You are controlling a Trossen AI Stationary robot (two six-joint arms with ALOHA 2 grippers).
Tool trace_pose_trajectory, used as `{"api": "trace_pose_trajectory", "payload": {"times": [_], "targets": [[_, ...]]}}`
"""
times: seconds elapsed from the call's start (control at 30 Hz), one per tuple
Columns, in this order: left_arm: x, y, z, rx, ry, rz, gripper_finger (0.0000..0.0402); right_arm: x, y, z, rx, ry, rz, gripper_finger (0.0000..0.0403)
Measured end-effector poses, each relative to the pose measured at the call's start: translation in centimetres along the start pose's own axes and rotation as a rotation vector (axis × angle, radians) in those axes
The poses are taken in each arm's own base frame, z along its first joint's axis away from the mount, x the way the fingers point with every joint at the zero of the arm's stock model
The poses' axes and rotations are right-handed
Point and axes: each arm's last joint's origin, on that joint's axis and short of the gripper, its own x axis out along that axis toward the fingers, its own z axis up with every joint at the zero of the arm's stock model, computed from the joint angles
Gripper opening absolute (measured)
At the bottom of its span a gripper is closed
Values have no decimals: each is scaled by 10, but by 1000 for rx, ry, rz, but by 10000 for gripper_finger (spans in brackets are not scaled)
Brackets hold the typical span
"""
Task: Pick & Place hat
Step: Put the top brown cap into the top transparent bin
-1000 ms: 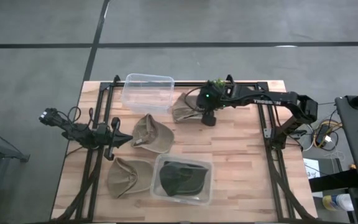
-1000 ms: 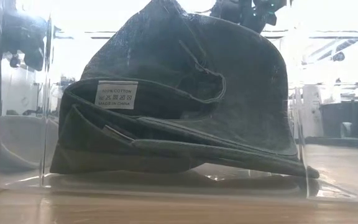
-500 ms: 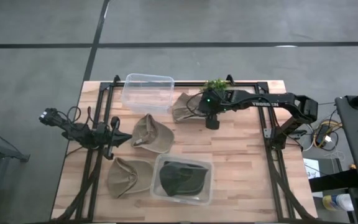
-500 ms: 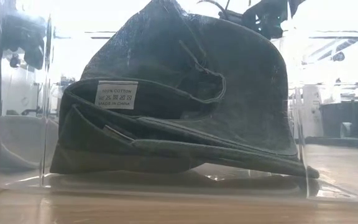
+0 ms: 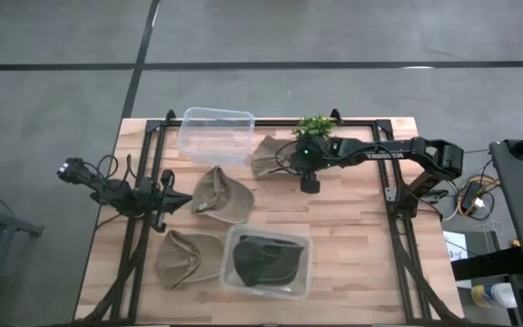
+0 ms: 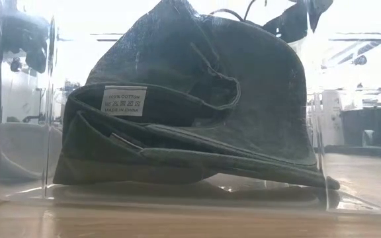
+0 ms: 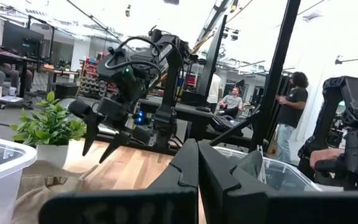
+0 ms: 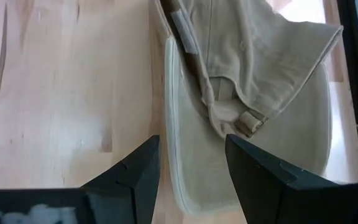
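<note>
Three khaki hats lie on the wooden table: one near the far edge (image 5: pixel 269 156), one in the middle (image 5: pixel 222 194) and one near the front (image 5: pixel 187 258). A dark green hat (image 6: pixel 190 112) rests inside the near clear bin (image 5: pixel 267 262). My right gripper (image 8: pixel 191 167) is open and hovers over the far khaki hat (image 8: pixel 241 93), its fingers on either side of the brim edge without touching it. In the left wrist view the right gripper (image 7: pixel 101 144) points down, clear of the table. My left gripper (image 7: pixel 197 171) is shut and waits at the table's left (image 5: pixel 176 202).
An empty clear bin (image 5: pixel 214 134) stands at the far edge, left of the far khaki hat. A small potted plant (image 5: pixel 314 124) sits just behind the right arm. Black frame rails run along both sides of the table. People show in the room beyond.
My right gripper has shifted a little toward the table's near edge and come down over the far khaki hat. The hats and bins have stayed in place.
</note>
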Motion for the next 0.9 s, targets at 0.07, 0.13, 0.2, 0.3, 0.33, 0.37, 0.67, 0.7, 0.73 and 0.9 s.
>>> {"api": "trace_pose_trajectory", "payload": {"times": [0.07,0.13,0.2,0.3,0.33,0.37,0.67,0.7,0.73,0.9], "targets": [[0,0,0,0,0,0,0,2,1,0,4,-9,-2,173],[0,0,0,0,0,1,0,3,2,-4,6,-1,2,173],[0,0,0,-1,0,1,0,6,3,-6,7,-9,2,173],[0,0,0,-1,0,1,0,8,4,-10,28,-10,2,173],[0,0,0,-1,1,1,0,9,5,-11,29,-10,3,173],[0,0,0,-1,1,0,0,10,5,-12,29,-11,2,173],[0,0,0,-14,1,1,0,36,10,-19,24,20,4,173],[0,0,0,-17,1,0,0,38,9,-18,24,26,-4,173],[0,0,0,-18,1,1,0,40,8,-17,26,29,-12,172],[0,0,0,-18,1,1,0,43,6,-10,31,24,-21,139]]}}
